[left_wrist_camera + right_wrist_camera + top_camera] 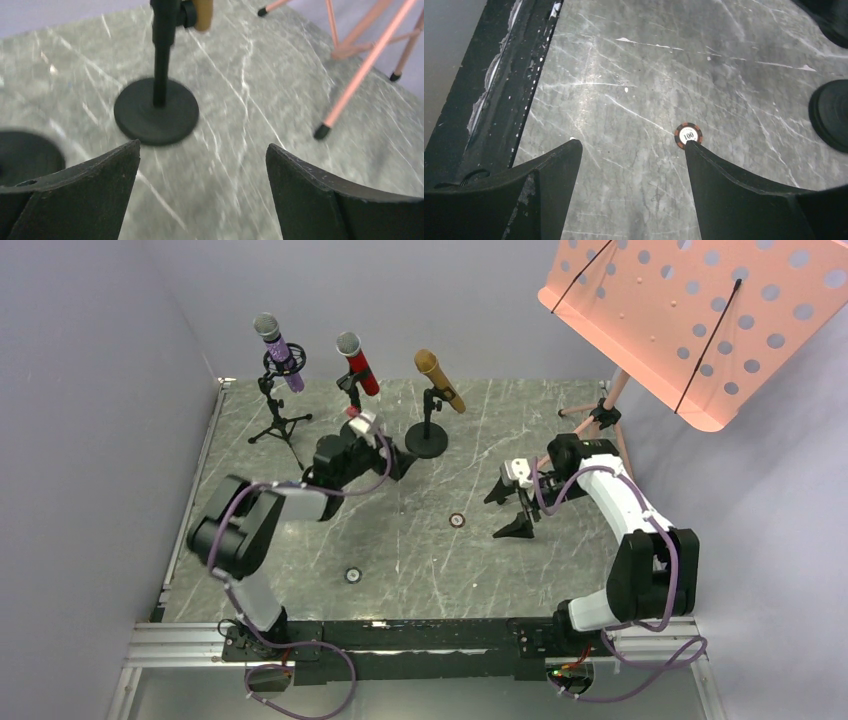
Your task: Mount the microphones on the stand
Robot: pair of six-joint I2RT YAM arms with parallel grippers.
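Three microphones sit in black stands at the back of the table. The purple microphone is on a tripod stand. The red microphone is on a stand whose base my left arm hides. The gold microphone is on a round-base stand. My left gripper is open and empty, between the red and gold stands. Its wrist view shows the gripper, the gold stand's base and the gold handle. My right gripper is open and empty over the table, also in its wrist view.
A pink perforated music stand overhangs the back right, its legs on the table. Two poker chips lie mid-table; one is by my right fingertip. A second black base lies left of my left gripper.
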